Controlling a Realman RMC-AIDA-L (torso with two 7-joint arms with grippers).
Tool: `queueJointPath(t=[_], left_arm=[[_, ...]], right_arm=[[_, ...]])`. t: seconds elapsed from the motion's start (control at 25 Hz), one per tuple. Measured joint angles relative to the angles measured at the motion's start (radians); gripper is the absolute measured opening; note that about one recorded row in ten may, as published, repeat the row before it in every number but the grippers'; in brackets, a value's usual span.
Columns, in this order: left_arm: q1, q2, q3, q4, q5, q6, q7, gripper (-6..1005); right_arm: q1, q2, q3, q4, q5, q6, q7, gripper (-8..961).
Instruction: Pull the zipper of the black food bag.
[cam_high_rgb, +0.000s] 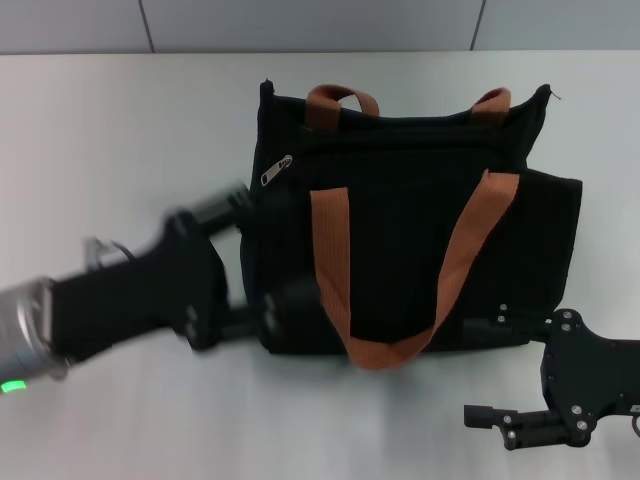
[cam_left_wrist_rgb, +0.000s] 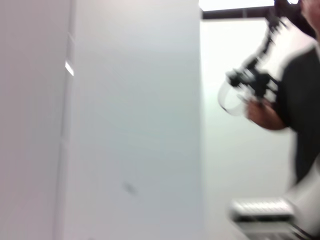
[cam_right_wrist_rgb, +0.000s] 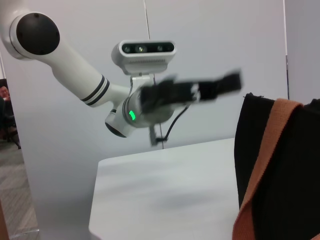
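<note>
The black food bag (cam_high_rgb: 410, 220) stands upright on the white table (cam_high_rgb: 100, 120), its orange-brown strap handles (cam_high_rgb: 400, 345) spread over its front. The zipper (cam_high_rgb: 276, 170), a small silver tab, sits near the bag's upper corner on the robot's left. The left gripper (cam_high_rgb: 255, 315) is blurred beside the bag's lower left edge, well below the tab; its opening cannot be made out. The right gripper (cam_high_rgb: 490, 370) rests near the bag's lower right corner, fingers spread apart and empty.
</note>
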Motion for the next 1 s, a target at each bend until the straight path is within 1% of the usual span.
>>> queueJointPath(t=[0.12, 0.2, 0.4, 0.44, 0.48, 0.52, 0.64, 0.68, 0.76, 0.84, 1.0], left_arm=[[0.017, 0.011, -0.005, 0.005, -0.136, -0.024, -0.021, 820], [0.022, 0.023, -0.016, 0.014, -0.161, -0.057, -0.041, 819], [0.019, 0.078, -0.030, 0.026, -0.153, -0.206, -0.089, 817], [0.018, 0.085, -0.028, 0.028, -0.143, -0.235, -0.092, 817], [0.016, 0.092, -0.027, 0.041, -0.105, -0.281, -0.106, 816], [0.016, 0.092, -0.027, 0.041, -0.105, -0.281, -0.106, 816], [0.008, 0.087, -0.027, 0.070, -0.030, -0.337, -0.130, 815], [-0.003, 0.077, -0.027, 0.077, 0.015, -0.363, -0.135, 814], [-0.007, 0.073, -0.027, 0.078, 0.027, -0.370, -0.135, 813], [-0.019, 0.058, -0.027, 0.079, 0.057, -0.390, -0.131, 813], [-0.036, 0.038, -0.028, 0.085, 0.074, -0.447, -0.118, 811]], right_arm=[[-0.003, 0.000, 0.000, 0.000, 0.000, 0.000, 0.000, 796], [-0.004, 0.000, 0.000, 0.000, 0.000, 0.000, -0.001, 794], [-0.006, 0.000, 0.000, 0.000, 0.000, -0.003, -0.005, 790], [-0.006, 0.000, 0.000, 0.000, 0.000, -0.003, -0.005, 789], [-0.006, 0.000, 0.000, 0.000, 0.000, -0.003, -0.005, 788], [-0.007, 0.000, 0.000, 0.000, 0.000, -0.003, -0.005, 787], [-0.007, 0.000, 0.000, 0.000, 0.000, -0.003, -0.002, 784], [-0.007, 0.000, 0.000, 0.000, 0.000, -0.003, -0.001, 784], [-0.008, 0.000, 0.000, 0.000, 0.000, -0.004, 0.000, 782], [-0.007, 0.000, 0.000, 0.000, 0.000, -0.004, 0.001, 780], [-0.006, 0.000, 0.000, 0.000, 0.000, -0.004, 0.001, 776]])
